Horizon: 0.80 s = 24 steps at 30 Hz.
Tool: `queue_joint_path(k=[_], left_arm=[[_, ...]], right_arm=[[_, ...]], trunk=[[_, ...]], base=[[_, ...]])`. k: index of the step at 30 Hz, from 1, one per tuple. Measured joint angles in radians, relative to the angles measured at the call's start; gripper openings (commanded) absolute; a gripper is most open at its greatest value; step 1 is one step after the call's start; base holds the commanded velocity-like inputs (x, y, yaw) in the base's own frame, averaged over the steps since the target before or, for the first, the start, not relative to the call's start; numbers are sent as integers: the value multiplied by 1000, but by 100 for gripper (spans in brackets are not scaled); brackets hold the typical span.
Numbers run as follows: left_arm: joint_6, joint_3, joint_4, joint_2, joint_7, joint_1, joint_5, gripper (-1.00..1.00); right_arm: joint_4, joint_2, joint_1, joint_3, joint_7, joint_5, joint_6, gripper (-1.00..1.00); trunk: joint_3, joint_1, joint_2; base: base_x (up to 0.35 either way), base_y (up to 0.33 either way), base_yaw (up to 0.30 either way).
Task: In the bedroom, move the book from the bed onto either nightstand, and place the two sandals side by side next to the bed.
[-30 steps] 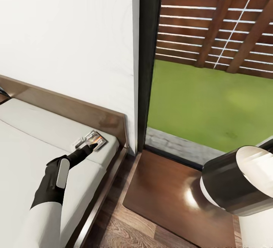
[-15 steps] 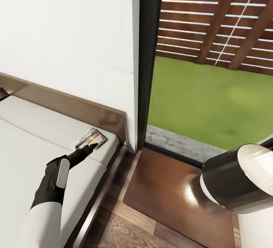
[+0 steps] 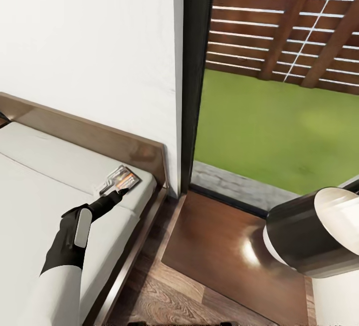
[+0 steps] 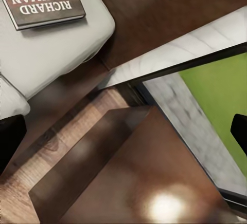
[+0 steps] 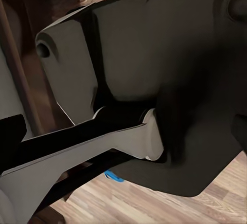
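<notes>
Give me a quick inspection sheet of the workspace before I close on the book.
Surface: off-white bed mattress, dark wood frame.
Job's things: book flat at the mattress corner; nightstand beside the bed; a bit of blue, maybe a sandal, on the floor.
Clutter: nothing seen.
Grippers: left gripper open, tips above and short of the book; right, cannot tell.
Cables: nothing seen.
Surroundings: white wall, dark-framed window, grass, slatted fence.

Book (image 3: 119, 181): thin paperback, dark cover, orange band, white lettering; flat, face up on the bed's (image 3: 35, 176) far right corner by the headboard. Bed: off-white mattress, dark brown frame. Nightstand (image 3: 224, 251): glossy brown top, right of bed.
</notes>
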Motion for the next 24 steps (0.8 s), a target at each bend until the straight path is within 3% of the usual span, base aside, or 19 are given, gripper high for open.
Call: queue_joint_path(k=[24], left_arm=[[0,1,0,0,0,0,0,100]], right_arm=[[-1,0,0,0,1,1,9,100]], trunk=[[-38,0,0]], base=[[0,0,-11]])
